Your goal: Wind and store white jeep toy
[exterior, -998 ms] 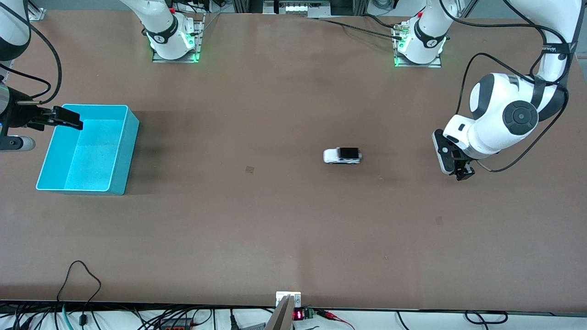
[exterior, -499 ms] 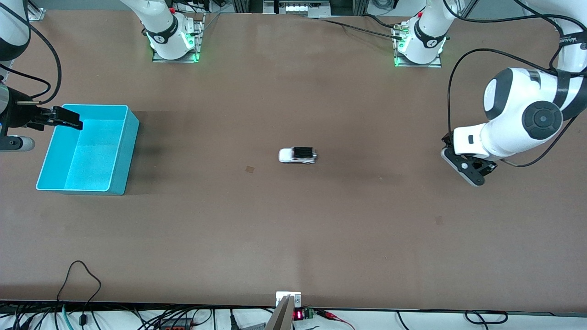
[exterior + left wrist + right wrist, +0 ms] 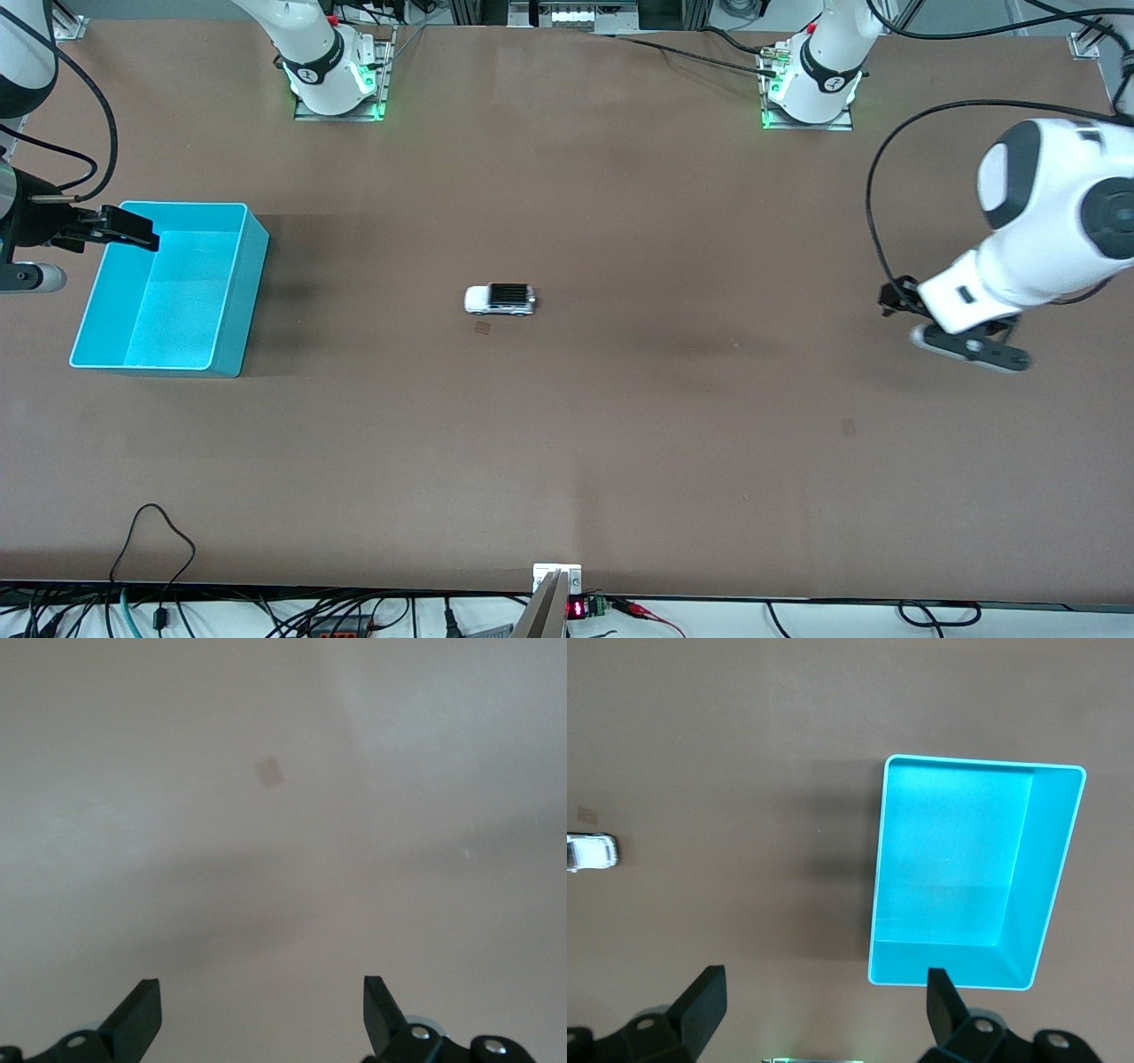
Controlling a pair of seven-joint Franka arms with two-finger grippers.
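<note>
The white jeep toy (image 3: 500, 299), white with a black roof, stands on the table's middle, nearer the cyan bin (image 3: 241, 301) than to my left gripper. It also shows in the right wrist view (image 3: 590, 852), small at the edge. My left gripper (image 3: 967, 342) is open and empty above bare table at the left arm's end; its wrist view (image 3: 263, 1019) shows only tabletop. My right gripper (image 3: 131, 229) is open and empty, high over the bin's rim; in its wrist view (image 3: 824, 1014) the bin (image 3: 1042, 870) appears empty.
A small dark patch (image 3: 483, 328) marks the table just nearer the camera than the jeep. Another faint patch (image 3: 849, 426) lies toward the left arm's end. Cables and a small device (image 3: 558, 598) line the table's near edge.
The jeep has rolled along the table toward the bin. My left arm has drawn back toward its end of the table and turned its gripper. The right arm has not moved.
</note>
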